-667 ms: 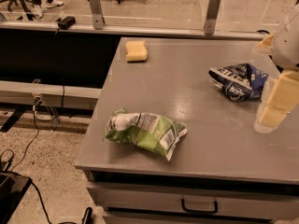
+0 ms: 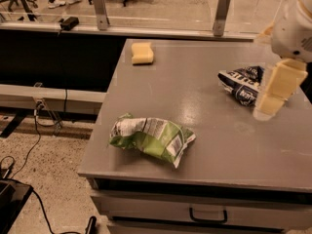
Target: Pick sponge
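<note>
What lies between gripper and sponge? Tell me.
In the camera view, the dark chip bag lies beside the gripper; from there to the sponge the table is bare.

Item: gripper (image 2: pixel 274 94), pale-yellow, blocky, at the view's right side, pointing down and tilted slightly left. Above it: white wrist housing (image 2: pixel 295 26), partly cropped.

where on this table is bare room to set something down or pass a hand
The widest bare patch is the middle of the table, bordered by the sponge, the green chip bag and the blue chip bag. The near right corner is bare too. It is crowded at the right edge, where the gripper hangs beside that bag.
</note>
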`<state>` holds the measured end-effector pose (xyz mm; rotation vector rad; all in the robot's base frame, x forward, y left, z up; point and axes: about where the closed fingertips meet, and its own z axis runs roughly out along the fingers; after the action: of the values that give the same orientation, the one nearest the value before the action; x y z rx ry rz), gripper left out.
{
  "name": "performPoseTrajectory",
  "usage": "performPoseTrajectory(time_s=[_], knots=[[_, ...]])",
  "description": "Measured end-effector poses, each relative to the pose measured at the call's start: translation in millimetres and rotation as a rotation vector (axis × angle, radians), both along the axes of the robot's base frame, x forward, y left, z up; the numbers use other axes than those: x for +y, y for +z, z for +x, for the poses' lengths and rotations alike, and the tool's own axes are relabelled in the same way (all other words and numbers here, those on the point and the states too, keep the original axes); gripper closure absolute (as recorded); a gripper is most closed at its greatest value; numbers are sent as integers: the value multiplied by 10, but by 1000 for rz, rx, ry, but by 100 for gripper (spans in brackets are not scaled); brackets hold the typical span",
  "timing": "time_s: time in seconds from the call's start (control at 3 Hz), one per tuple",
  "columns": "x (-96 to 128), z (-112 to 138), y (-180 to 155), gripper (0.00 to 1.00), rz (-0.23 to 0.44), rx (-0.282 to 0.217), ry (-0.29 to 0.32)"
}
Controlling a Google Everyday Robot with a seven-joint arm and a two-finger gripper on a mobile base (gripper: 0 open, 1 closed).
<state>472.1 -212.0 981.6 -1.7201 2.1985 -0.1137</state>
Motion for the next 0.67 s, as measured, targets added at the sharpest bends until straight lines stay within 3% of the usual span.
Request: performPoseTrajectory(time_s=[0.33,0.67], knots=[[194,597,92,0,40,-43,50],[591,1246,238,0,142,-101,106]])
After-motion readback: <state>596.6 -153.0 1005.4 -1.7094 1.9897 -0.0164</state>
